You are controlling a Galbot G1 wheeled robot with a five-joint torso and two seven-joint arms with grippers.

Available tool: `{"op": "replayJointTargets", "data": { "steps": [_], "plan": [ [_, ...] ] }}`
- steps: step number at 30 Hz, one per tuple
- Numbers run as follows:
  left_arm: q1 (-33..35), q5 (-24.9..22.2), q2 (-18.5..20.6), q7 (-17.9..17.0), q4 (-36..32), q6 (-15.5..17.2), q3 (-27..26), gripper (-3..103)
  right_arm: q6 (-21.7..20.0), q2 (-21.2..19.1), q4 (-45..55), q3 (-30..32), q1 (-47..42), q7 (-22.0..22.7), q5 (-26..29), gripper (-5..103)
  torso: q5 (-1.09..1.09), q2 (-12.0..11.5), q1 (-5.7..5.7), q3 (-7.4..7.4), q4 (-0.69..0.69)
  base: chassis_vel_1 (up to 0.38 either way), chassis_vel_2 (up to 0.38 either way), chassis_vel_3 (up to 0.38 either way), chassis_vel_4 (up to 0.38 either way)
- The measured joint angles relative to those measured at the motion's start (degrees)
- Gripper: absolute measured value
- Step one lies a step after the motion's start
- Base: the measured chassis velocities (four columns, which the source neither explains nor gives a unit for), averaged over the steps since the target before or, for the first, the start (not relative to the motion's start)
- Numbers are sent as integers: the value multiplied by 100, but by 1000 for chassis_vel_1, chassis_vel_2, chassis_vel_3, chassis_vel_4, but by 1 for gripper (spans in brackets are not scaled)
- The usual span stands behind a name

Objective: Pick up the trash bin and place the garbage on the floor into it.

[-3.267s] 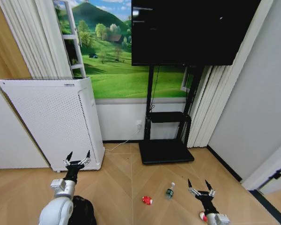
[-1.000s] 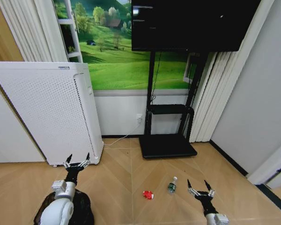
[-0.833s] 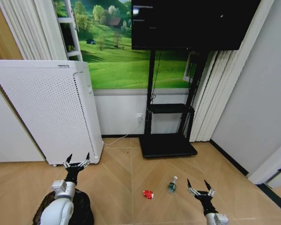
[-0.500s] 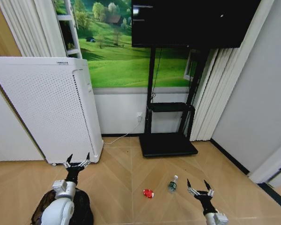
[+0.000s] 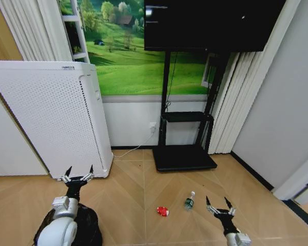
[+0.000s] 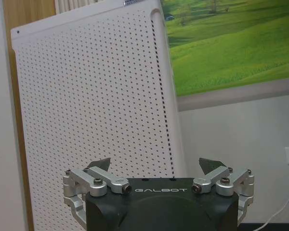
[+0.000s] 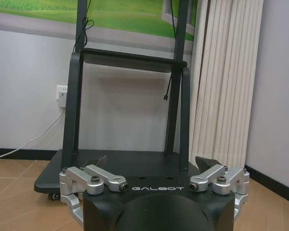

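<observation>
The black trash bin (image 5: 87,230) sits on the floor at the lower left, partly hidden behind my left arm. My left gripper (image 5: 77,173) hangs above it, open and empty, facing the white appliance (image 6: 96,96). Two pieces of garbage lie on the wood floor: a red-and-white packet (image 5: 162,211) and a small clear bottle (image 5: 189,201) with a green label. My right gripper (image 5: 219,203) is open and empty, to the right of the bottle and above the floor. In the wrist views, both grippers (image 6: 156,166) (image 7: 151,162) show spread fingers.
A tall white perforated appliance (image 5: 51,118) stands at the left against the wall. A black TV stand (image 5: 185,154) with a wheeled base (image 7: 53,180) stands ahead, with a white cable (image 5: 128,158) on the floor beside it. White curtains (image 5: 231,113) hang at the right.
The camera has shifted, so the whole scene has moved in view. My left gripper has moved slightly left and up. The right gripper holds its place.
</observation>
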Motion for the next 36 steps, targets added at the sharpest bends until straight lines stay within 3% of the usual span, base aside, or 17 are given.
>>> {"op": "replayJointTargets", "data": {
  "steps": [6,13,20,28,31,36],
  "plan": [
    [319,-231,336,-38,-529,480,-440,100,9,-90,-48,-17,30,32,30,100,0,17,4,12,0,0,0,0,0],
    [1085,-584,896,342,-147,372,-1118,100,9,-182,-120,-21,93,32,238,100,0,32,8,24,0,0,0,0,0],
    [1508,-644,1110,479,74,344,-1457,102,11,-192,-184,-45,139,27,290,100,-1,38,10,29,-1,0,0,0,0],
    [2059,-457,1186,438,-11,902,-1774,99,11,-197,-181,-48,165,24,342,100,-1,44,11,33,0,0,0,0,0],
    [2222,-372,1193,687,65,1078,-1899,98,12,-180,-189,-50,166,20,343,100,0,45,12,35,0,0,0,0,0],
    [2332,-354,1150,1110,186,1506,-1913,82,16,-148,-192,-85,188,13,321,100,-1,49,12,37,0,0,0,0,0]
  ]
}}
